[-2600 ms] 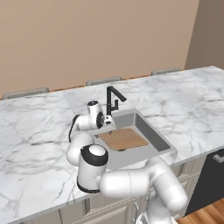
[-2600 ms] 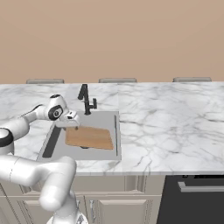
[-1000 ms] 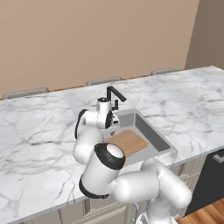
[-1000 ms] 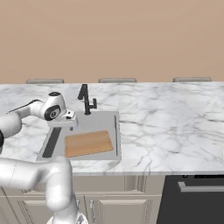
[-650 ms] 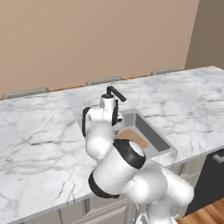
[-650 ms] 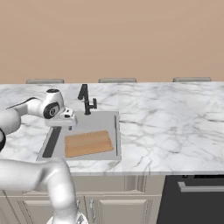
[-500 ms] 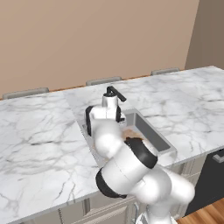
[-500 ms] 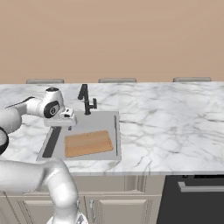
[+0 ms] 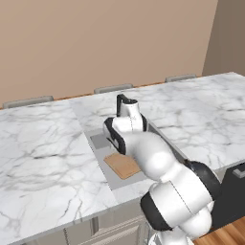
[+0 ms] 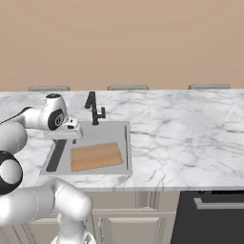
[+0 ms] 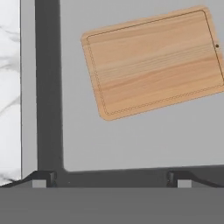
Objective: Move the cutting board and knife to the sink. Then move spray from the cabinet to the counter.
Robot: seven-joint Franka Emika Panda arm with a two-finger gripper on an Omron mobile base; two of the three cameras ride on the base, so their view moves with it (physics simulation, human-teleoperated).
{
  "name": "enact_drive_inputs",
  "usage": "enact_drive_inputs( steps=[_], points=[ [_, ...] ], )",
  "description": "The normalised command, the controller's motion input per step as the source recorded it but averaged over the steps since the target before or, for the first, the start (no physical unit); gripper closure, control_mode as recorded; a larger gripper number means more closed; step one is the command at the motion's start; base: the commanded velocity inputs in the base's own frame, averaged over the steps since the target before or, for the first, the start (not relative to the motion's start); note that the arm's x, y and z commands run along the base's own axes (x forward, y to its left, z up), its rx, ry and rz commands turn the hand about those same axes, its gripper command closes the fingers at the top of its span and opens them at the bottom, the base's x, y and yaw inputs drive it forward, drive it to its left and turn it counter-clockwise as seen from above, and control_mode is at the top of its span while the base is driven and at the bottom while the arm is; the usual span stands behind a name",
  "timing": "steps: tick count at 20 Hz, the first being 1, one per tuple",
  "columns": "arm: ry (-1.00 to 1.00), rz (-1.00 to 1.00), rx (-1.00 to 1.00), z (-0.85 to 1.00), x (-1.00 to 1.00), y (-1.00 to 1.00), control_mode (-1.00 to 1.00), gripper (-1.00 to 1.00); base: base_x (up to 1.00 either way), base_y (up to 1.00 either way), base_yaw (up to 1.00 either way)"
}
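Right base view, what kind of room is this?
Most likely a kitchen: a marble counter on panelled base cabinets, a sink with a dark faucet, and a wooden cutting board lying in the basin.

Cutting board flat in sink

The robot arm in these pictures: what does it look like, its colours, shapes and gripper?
The arm is made of glossy white, rounded segments, thick and tube-like, joined by dark grey to black bands at the joints. The wrist ends in a white hand with a dark round joint face. The gripper has two small dark finger tips with pale grey square pads. No cables are visible.
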Motion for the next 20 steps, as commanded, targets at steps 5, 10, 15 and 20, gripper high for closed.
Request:
enact_drive_inputs(
  steps=[5, 10, 15, 20],
  points=[
    [-0.01, -0.01, 0.01, 0.28, -0.56, -0.16, -1.00, -1.00, 0.00, 0.00, 0.00],
    [0.00, -0.01, 0.00, 0.25, -0.50, -0.15, -1.00, -1.00, 0.00, 0.00, 0.00],
    [0.00, 0.00, 0.00, 0.29, -0.38, -0.12, -1.00, -1.00, 0.00, 0.00, 0.00],
    [0.00, 0.00, 0.00, 0.27, -0.41, -0.12, -1.00, -1.00, 0.00, 0.00, 0.00]
  ],
)
